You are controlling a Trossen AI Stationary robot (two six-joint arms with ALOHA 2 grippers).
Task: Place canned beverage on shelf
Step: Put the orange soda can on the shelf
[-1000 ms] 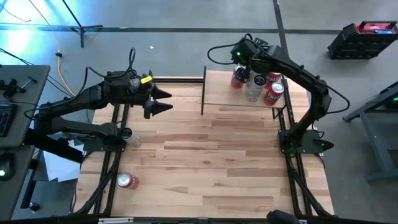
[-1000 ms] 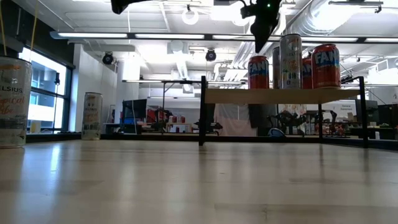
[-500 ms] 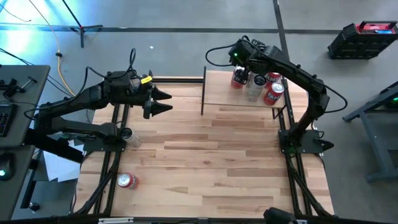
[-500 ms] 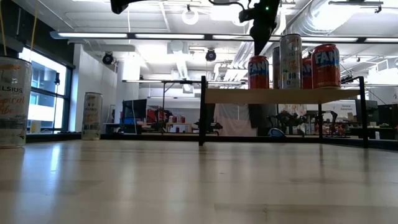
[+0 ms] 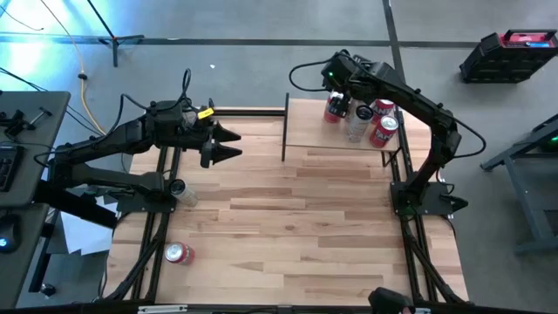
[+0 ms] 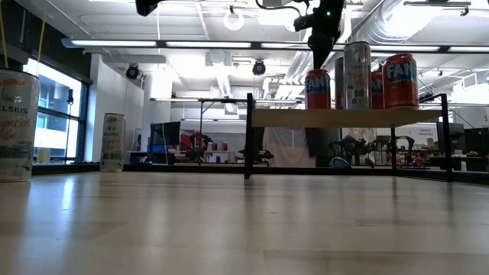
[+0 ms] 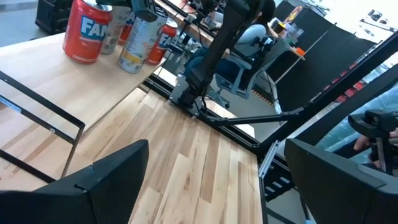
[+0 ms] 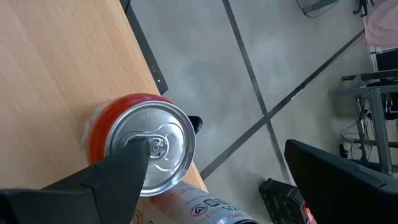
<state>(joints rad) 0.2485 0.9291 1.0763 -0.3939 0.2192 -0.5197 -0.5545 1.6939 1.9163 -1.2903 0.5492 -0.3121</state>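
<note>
This is a robotics lab or workshop set in an open industrial hall. A planked tabletop [image 5: 288,201] stands on a bare concrete floor [image 5: 261,61] with cables trailing across it. The low view shows exposed ducts [image 6: 428,23], strip lights [image 6: 191,44] and tall windows [image 6: 57,114], and what may be more robot rigs [image 6: 367,145] at distant benches.

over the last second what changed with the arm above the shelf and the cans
The right gripper, open and empty, lowered slightly toward the red soda can standing on the pale wood shelf. Nothing was grasped or released. The left gripper, open, and all the cans stayed put.
</note>
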